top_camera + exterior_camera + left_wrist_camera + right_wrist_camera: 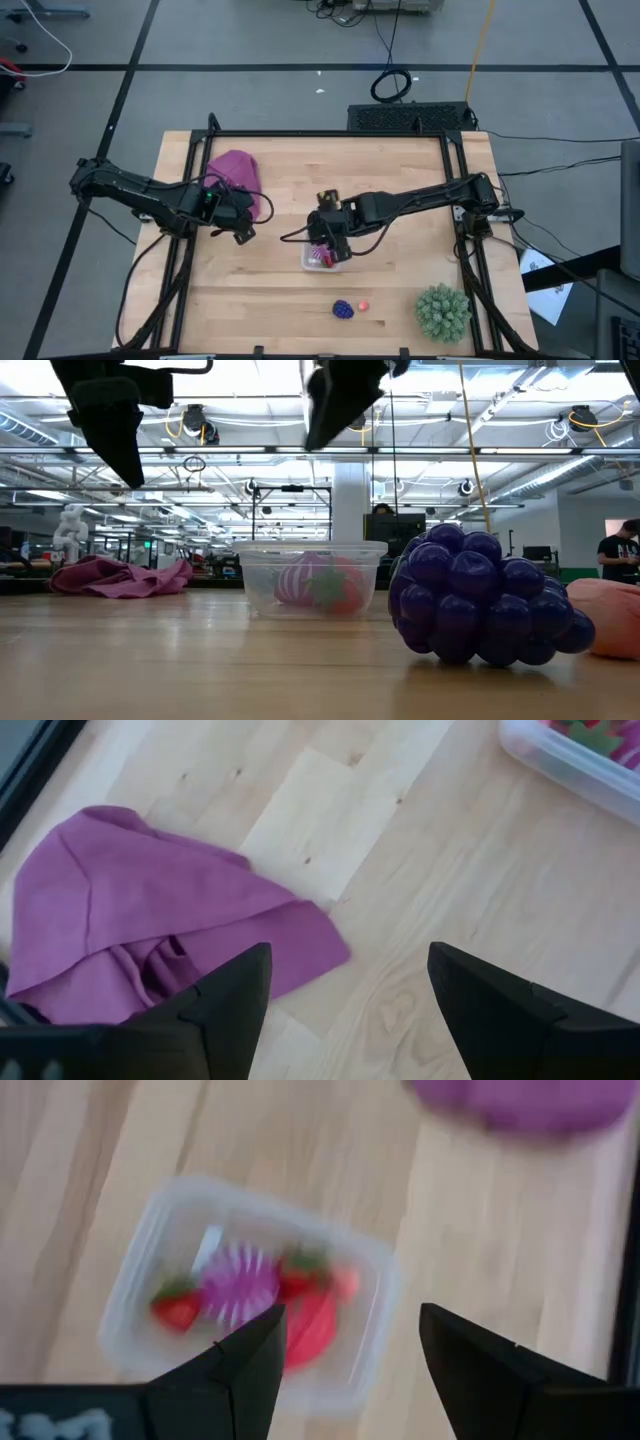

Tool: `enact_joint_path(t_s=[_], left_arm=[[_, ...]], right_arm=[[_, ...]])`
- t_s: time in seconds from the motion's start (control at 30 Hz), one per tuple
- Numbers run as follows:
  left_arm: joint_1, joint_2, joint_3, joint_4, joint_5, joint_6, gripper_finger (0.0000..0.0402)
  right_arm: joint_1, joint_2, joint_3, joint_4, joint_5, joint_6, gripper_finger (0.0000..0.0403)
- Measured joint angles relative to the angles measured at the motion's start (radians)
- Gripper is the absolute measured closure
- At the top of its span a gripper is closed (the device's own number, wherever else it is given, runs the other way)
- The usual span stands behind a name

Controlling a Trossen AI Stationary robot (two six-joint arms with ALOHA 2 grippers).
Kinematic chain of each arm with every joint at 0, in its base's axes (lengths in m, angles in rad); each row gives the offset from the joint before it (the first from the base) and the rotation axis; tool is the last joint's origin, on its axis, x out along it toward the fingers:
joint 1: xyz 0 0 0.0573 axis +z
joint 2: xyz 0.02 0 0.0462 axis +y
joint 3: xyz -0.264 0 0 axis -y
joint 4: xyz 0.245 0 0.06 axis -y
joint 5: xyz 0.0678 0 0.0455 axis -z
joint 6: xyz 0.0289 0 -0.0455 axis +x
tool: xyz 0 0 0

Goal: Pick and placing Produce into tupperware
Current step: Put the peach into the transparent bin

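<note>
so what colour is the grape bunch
Dark purple grape bunch, clearest in the low view.

The clear tupperware [150, 1240] holds a magenta spiky fruit with pale stripes [238, 1280], red strawberries topped with green leaves [176, 1308], and a larger red piece [310, 1330]. A dark purple grape cluster [343, 309] lies beside a small pinkish-orange fruit [363, 304] on the pale wooden table [260, 300]. The cloth [150, 910] is magenta; the spiky ball [442, 311] is green. Both end effectors, left [350, 1010] and right [350, 1370], are black.
</note>
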Motion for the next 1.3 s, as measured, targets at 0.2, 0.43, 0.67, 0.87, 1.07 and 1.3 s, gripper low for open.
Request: enact_joint_path(t_s=[0.2, 0.43, 0.67, 0.87, 1.07, 1.3], left_arm=[[0.000, 0.000, 0.000, 0.016, 0.020, 0.026, 0.0128], [0.000, 0.000, 0.000, 0.015, 0.046, 0.037, 0.0128], [0.000, 0.000, 0.000, 0.017, 0.052, 0.053, 0.0128], [0.000, 0.000, 0.000, 0.044, 0.051, 0.104, 0.0128], [0.000, 0.000, 0.000, 0.044, 0.096, 0.109, 0.0128], [0.000, 0.000, 0.000, 0.043, 0.117, 0.115, 0.0128]], right_arm=[[0.048, 0.000, 0.041, -0.210, -0.010, 0.256, 0.0181], [0.137, 0.000, 0.041, -0.260, -0.012, 0.445, 0.0181], [0.223, 0.000, 0.020, -0.212, -0.089, 0.660, 0.0181], [0.309, 0.001, -0.061, -0.065, -0.143, 0.769, 0.0181], [0.379, 0.001, -0.157, 0.018, -0.221, 0.884, 0.0181], [0.407, 0.002, -0.262, 0.093, -0.262, 1.018, 0.0181]])
